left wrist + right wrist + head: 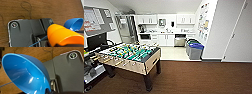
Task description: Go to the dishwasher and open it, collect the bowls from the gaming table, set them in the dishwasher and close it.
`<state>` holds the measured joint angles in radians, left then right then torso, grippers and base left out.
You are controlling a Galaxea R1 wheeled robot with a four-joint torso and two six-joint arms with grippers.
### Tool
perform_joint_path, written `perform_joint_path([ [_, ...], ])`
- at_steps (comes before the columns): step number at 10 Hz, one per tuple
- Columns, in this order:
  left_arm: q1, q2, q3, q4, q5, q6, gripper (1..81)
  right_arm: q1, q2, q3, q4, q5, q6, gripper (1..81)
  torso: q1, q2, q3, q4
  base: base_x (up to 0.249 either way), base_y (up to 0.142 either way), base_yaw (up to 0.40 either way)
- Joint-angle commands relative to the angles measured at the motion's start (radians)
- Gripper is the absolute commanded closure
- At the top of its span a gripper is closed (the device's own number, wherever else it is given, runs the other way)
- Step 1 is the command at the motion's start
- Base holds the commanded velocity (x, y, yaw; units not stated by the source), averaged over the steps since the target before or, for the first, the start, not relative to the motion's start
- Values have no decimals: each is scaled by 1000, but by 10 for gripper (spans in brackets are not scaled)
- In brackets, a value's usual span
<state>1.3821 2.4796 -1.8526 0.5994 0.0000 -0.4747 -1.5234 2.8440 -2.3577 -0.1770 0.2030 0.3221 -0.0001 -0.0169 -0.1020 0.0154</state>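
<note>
You carry the orange bowl (62,36) at the left wrist and the blue bowl (25,73) at the right wrist, but I cannot tell how far each pincer is closed. Both bowls look light, stiff and smooth, so grip them at the rim. The dishwasher (180,40) stands far ahead, beyond the foosball table (129,56).
</note>
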Motion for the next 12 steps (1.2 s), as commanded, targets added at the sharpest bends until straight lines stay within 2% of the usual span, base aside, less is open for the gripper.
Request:
perform_joint_path([
  [1, -50, -30, 29, 11, 26, 2, 811, 42, -9, 19, -21, -45, -5, 811, 0, 0, 0, 0, 112, 0, 0],
  [12, -51, -27, 29, 13, 26, 2, 811, 41, -9, 14, -19, -45, -5, 811, 1, 1, 0, 0, 116, 0, 0],
])
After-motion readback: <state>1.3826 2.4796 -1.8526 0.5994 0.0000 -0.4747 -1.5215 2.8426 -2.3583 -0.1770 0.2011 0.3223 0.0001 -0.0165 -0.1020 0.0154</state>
